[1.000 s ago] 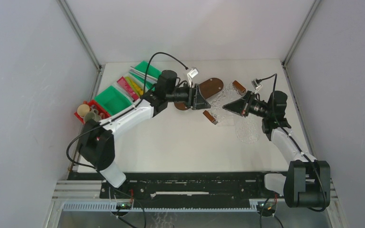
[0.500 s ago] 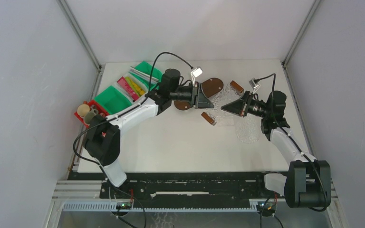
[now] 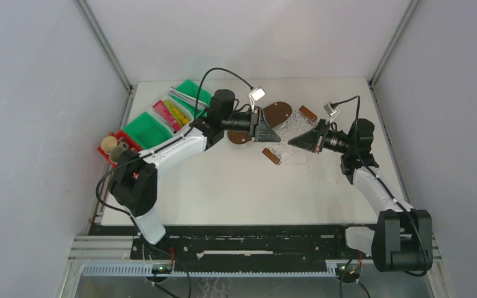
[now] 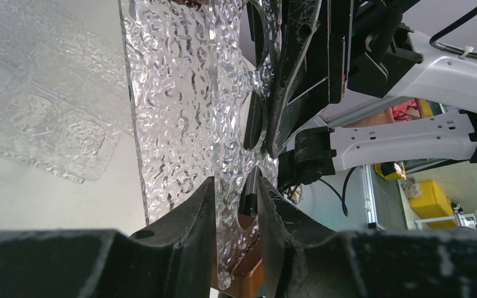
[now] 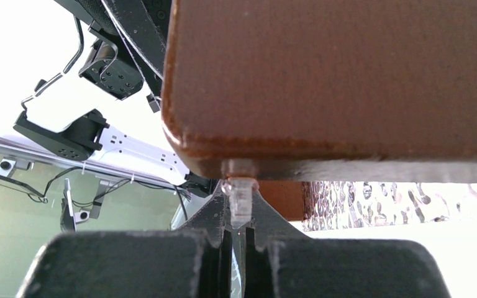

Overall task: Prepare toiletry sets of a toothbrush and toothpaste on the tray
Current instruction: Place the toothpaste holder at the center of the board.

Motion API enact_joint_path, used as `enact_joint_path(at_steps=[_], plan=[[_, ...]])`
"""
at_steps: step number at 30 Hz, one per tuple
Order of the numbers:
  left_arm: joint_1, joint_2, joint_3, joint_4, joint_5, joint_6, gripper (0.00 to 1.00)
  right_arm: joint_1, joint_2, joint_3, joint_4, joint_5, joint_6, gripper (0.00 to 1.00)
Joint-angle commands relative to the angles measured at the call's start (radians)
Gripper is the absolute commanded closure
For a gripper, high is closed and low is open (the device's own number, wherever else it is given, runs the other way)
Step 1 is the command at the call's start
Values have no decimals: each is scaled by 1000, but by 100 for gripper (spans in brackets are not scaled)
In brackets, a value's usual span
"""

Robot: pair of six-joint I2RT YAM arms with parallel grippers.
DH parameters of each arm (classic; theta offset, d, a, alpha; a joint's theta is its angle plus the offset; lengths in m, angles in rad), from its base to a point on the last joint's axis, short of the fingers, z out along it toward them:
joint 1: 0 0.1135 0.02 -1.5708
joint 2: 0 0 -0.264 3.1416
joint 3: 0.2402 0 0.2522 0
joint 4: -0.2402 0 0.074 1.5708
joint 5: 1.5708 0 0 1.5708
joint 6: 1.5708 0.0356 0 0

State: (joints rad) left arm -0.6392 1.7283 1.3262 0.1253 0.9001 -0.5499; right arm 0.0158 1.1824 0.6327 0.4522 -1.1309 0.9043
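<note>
The tray [image 3: 297, 131], clear rippled plastic with brown wooden parts [image 3: 277, 113], hangs tilted above the table between both arms. My left gripper [image 3: 273, 134] is around its left edge; in the left wrist view the jaws [image 4: 236, 198] are partly open around the rippled panel [image 4: 180, 93]. My right gripper [image 3: 293, 141] holds the right side; in the right wrist view it [image 5: 239, 217] pinches a clear tab [image 5: 241, 198] under a brown wooden block [image 5: 335, 81]. Toothbrushes [image 3: 183, 96], toothpaste tubes [image 3: 171, 112] and cups [image 3: 115, 148] lie in bins at the far left.
Green bins [image 3: 148, 130] [image 3: 194, 90] and a red holder line the table's left edge. A second clear rippled piece [image 3: 324, 171] lies flat on the table under the right arm, also seen in the left wrist view [image 4: 43, 130].
My left arm has reached a little further right and back, and its jaws have partly closed around the tray's edge. The tray has shifted slightly left. The right gripper has kept its hold.
</note>
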Motion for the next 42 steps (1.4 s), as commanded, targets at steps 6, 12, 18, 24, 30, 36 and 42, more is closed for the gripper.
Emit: enact_joint_path(at_steps=[6,12,18,24,30,36,42], plan=[[-7,-12,10,56,90,-10,66,10,-15,12,92,-2,11,100],[-7,-6,6,41,110,-2,68,13,-15,13,93,-1,11,100],[-7,0,17,-6,108,28,64,17,-15,12,93,-3,8,99],[-7,-9,23,-65,111,75,62,16,-17,12,95,-3,7,99],[-7,-6,31,-71,128,70,82,23,-17,13,91,-2,1,98],[-4,-7,43,-72,122,67,100,34,-18,23,51,2,-37,93],[32,-31,31,-85,114,82,100,39,-20,31,39,-1,-54,71]])
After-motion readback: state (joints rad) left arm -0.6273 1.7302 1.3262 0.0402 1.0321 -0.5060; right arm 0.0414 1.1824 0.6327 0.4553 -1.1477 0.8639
